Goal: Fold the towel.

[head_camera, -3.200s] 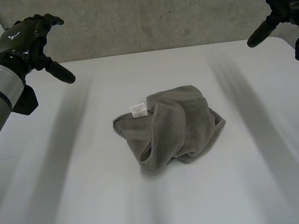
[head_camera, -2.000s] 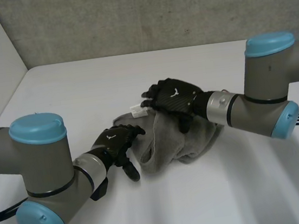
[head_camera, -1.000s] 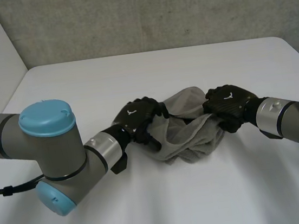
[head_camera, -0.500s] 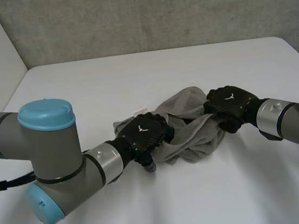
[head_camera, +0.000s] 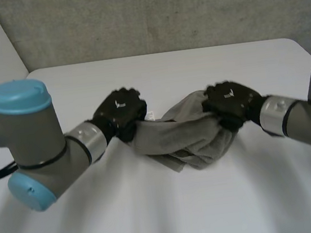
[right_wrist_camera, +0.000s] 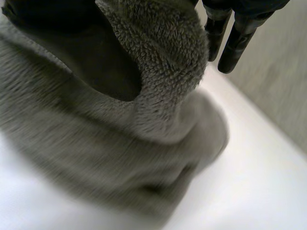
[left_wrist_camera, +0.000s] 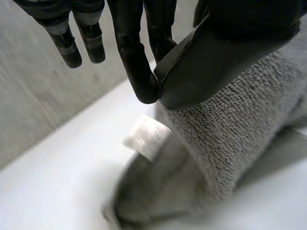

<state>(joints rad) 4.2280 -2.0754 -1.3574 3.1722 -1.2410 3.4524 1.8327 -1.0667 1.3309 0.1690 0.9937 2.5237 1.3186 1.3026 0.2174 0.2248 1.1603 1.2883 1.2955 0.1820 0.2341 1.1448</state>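
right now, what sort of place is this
Probably a robot lab or test bench: a white table, a plain grey wall behind it, and the left hand and right hand pinching one grey towel.

The towel (head_camera: 184, 138) lies in the middle of the desk (head_camera: 173, 211). My left robot hand (head_camera: 121, 114) pinches its left end, just beside the sewn label (left_wrist_camera: 146, 136). My right robot hand (head_camera: 230, 102) grips its right end. Between them the towel's middle sags onto the desk. A wall (head_camera: 160, 13) stands behind the desk.
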